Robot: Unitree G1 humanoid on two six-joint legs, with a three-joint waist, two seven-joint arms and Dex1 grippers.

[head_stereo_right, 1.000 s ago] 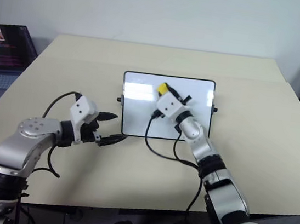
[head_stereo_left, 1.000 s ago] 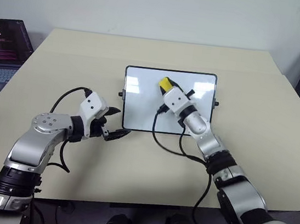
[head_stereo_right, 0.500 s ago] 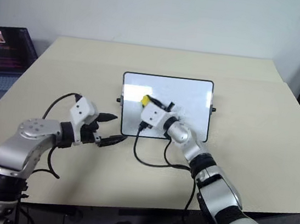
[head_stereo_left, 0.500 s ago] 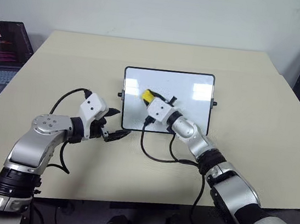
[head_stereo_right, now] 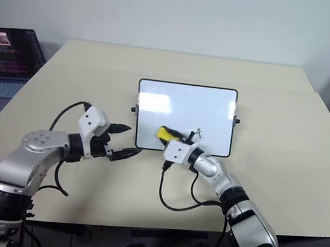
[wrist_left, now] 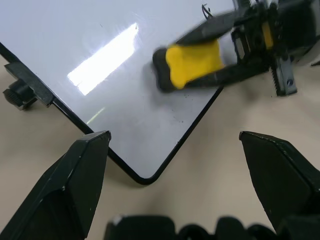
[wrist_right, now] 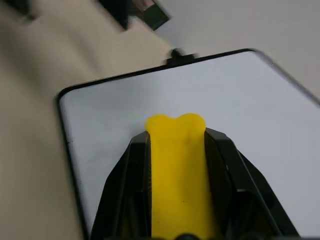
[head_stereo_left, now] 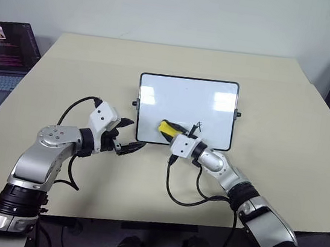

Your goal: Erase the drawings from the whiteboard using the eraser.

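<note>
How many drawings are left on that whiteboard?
1 that I can see: a small black scribble near the whiteboard's near edge, just right of the yellow eraser. The right claw may hide others.

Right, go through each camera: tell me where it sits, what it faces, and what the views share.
Head pair: up high, looking down over the table at the whiteboard; both arms show.
Left wrist: looks along the open left gripper at the board's corner.
Right wrist: looks along the right gripper, shut on the eraser.
Shared: whiteboard and eraser.
</note>
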